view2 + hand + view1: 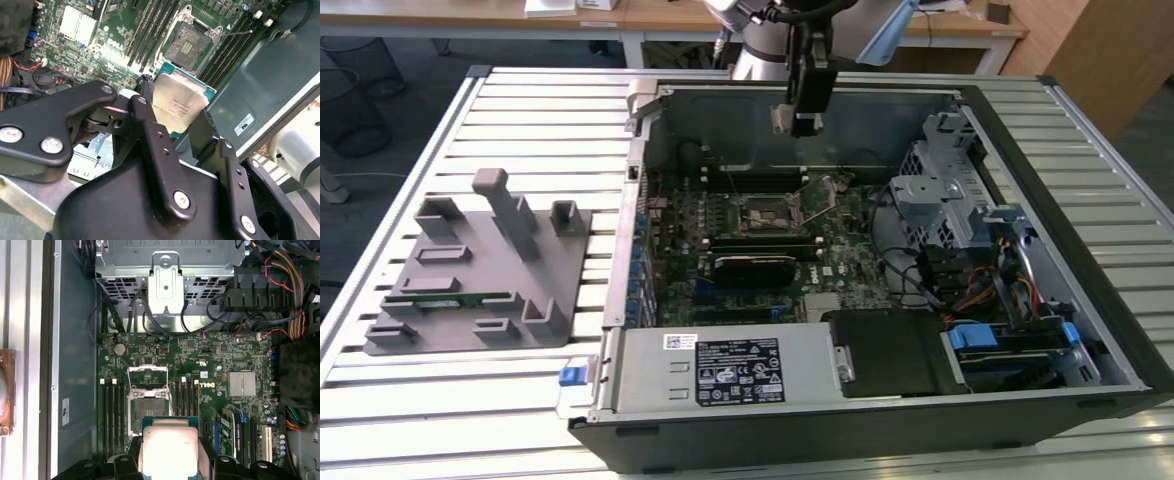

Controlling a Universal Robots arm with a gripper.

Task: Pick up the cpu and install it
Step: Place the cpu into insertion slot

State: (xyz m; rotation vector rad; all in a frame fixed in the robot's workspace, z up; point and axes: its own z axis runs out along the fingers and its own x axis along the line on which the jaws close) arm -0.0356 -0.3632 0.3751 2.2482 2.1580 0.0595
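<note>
Two black jaws clamp the cpu by opposite edges, silver top up, holding it raised over the green motherboard, near the open socket, inside the open computer case

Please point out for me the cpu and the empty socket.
cpu (180,103): second wrist view, centre of its silver top.
socket (148,409): first wrist view, middle of its bare contact field.
</note>
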